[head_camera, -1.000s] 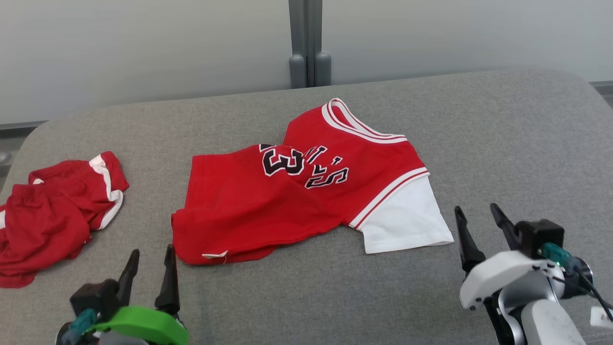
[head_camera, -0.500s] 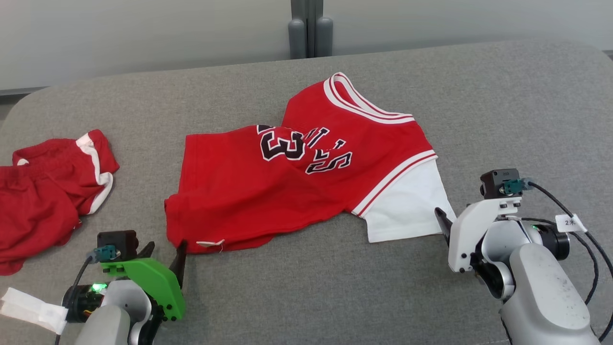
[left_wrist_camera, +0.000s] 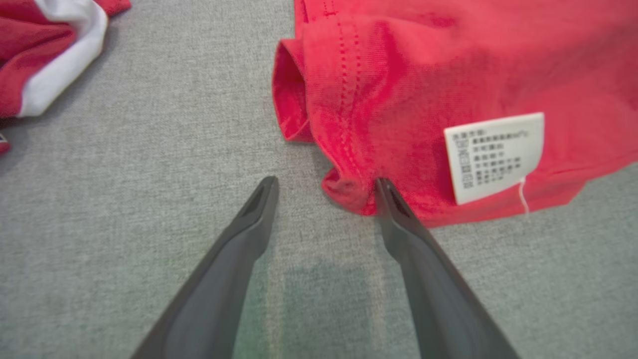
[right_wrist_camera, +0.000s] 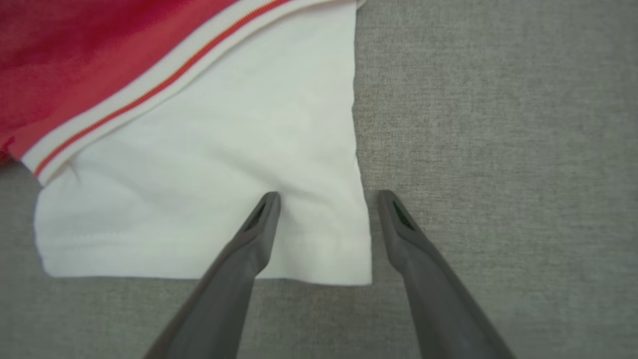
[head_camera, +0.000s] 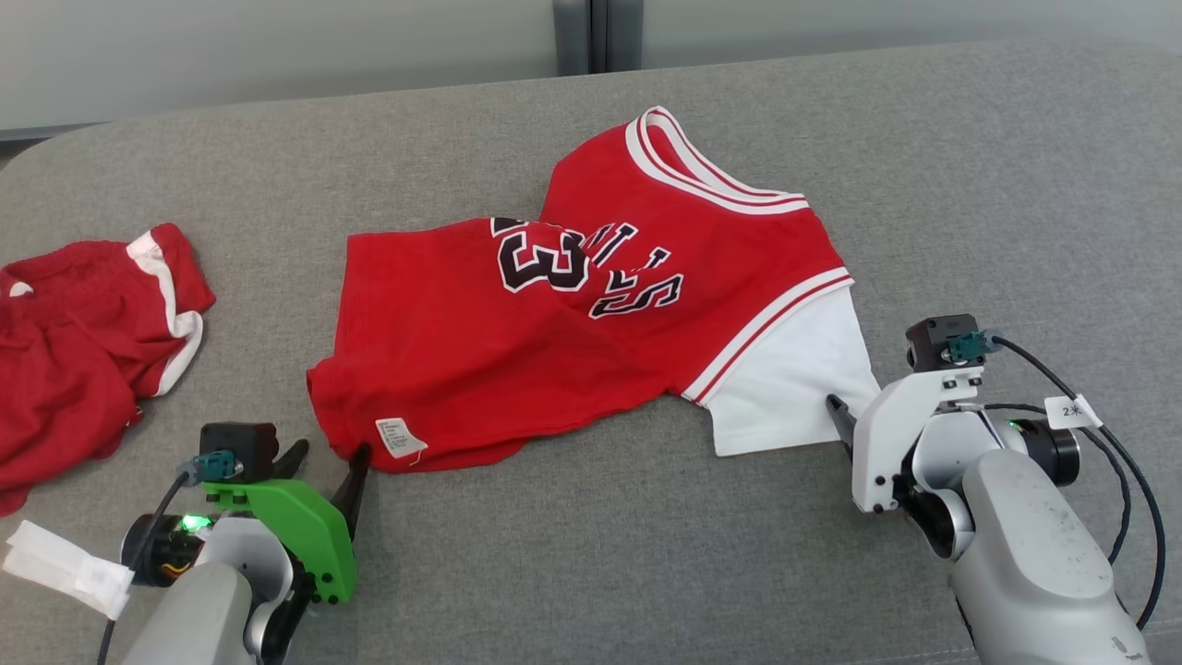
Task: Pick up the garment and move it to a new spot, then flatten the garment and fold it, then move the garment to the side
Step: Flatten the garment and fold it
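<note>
The garment is a red jersey with black lettering and a white sleeve, lying rumpled on the grey padded surface. My left gripper is open at its lower left hem. In the left wrist view the left gripper has the folded hem corner between its tips, the right finger touching the red cloth beside a white care label. My right gripper is open at the sleeve. In the right wrist view the right gripper straddles the sleeve's edge, one finger over cloth, one over grey.
Red shorts with white trim lie crumpled at the far left, and their edge shows in the left wrist view. A pale wall runs behind the surface's far edge. Bare grey fabric stretches right of the sleeve and in front.
The head camera has tilted down. Both grippers have dropped toward the garment, the left to the hem corner, the right to the sleeve. The care label now lies face up.
</note>
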